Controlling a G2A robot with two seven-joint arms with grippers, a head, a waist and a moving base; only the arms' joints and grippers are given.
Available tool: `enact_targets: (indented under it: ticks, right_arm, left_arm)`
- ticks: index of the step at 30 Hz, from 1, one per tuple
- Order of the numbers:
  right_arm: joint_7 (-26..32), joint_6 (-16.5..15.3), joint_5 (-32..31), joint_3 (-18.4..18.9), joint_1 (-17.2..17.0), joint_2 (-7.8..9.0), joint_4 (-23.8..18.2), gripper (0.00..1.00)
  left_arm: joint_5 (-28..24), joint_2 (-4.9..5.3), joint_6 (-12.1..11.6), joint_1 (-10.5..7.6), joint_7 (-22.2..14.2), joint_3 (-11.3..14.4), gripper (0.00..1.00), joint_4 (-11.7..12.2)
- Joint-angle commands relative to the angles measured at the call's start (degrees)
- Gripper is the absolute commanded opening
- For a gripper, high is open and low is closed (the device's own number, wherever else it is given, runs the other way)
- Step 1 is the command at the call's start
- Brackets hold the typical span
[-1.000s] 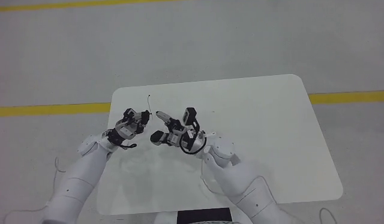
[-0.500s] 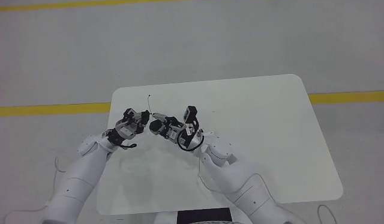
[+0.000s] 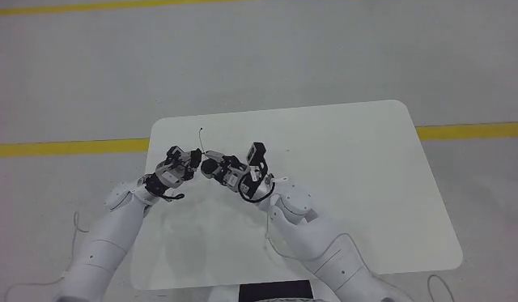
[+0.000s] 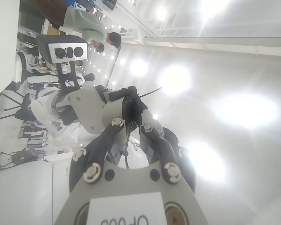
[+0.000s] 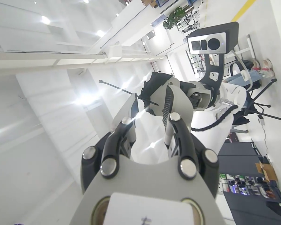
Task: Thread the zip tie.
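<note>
The left pincer (image 4: 131, 105) is clenched on the zip tie (image 5: 117, 88), gripping the black strap partway along. One length juts out past its fingertips. A dark strand runs back from the grip towards its palm, and I cannot tell whether that is more of the tie. Almost tip to tip with it, the right pincer (image 5: 152, 94) is closing, with its fingers still apart. The tie's pointed end lies in the gap between them and seems to touch neither. Both pincers hang above the worktop (image 3: 364, 148).

I judge that the strap's point is already through the head held at the left fingertips. The strap is straight with no loop, and its far end sits well apart from the pointed end. What is left, as I read it, is for the right pincer to close on the point and pull the strap on through.

The top view gives the layout: two pincers meeting, and the tie a thin line rising beyond the left one. The right wrist view adds the head, the point and the open gap. The left wrist view adds the clamp itself.
</note>
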Motion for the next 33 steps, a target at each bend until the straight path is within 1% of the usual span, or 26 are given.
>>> enact_targets:
  ticks: [1, 4, 8, 11, 12, 13, 33]
  right_arm:
    - [-0.3, -0.3, 0.2, -0.1, 0.0, 0.0, 0.1, 0.19]
    - [-0.6, -0.7, 0.5, -0.2, 0.1, 0.02, 0.2, 0.15]
    - [-0.9, -0.9, 0.6, -0.4, 0.2, 0.07, 0.3, 0.12]
    - [-1.2, -1.2, 0.6, -0.5, 0.2, 0.14, 0.4, 0.06]
    - [-1.4, -1.3, 0.6, -0.5, 0.2, 0.16, 0.4, 0.02]
    - [-1.5, -1.4, 0.6, -0.4, 0.2, 0.19, 0.3, 0.0]
    - [-2.4, -2.4, -0.8, 0.3, -0.4, 1.1, -0.7, 0.0]
  left_arm:
    - [0.0, 0.0, 0.0, 0.0, 0.0, 0.0, 0.0, 0.0]
    - [0.0, 0.0, 0.0, 0.0, 0.0, 0.0, 0.0, 0.0]
    - [0.0, 0.0, 0.0, 0.0, 0.0, 0.0, 0.0, 0.0]
    - [0.0, 0.0, 0.0, 0.0, 0.0, 0.0, 0.0, 0.0]
    - [0.0, 0.0, 0.0, 0.0, 0.0, 0.0, 0.0, 0.0]
    - [0.0, 0.0, 0.0, 0.0, 0.0, 0.0, 0.0, 0.0]
    - [0.0, 0.0, 0.0, 0.0, 0.0, 0.0, 0.0, 0.0]
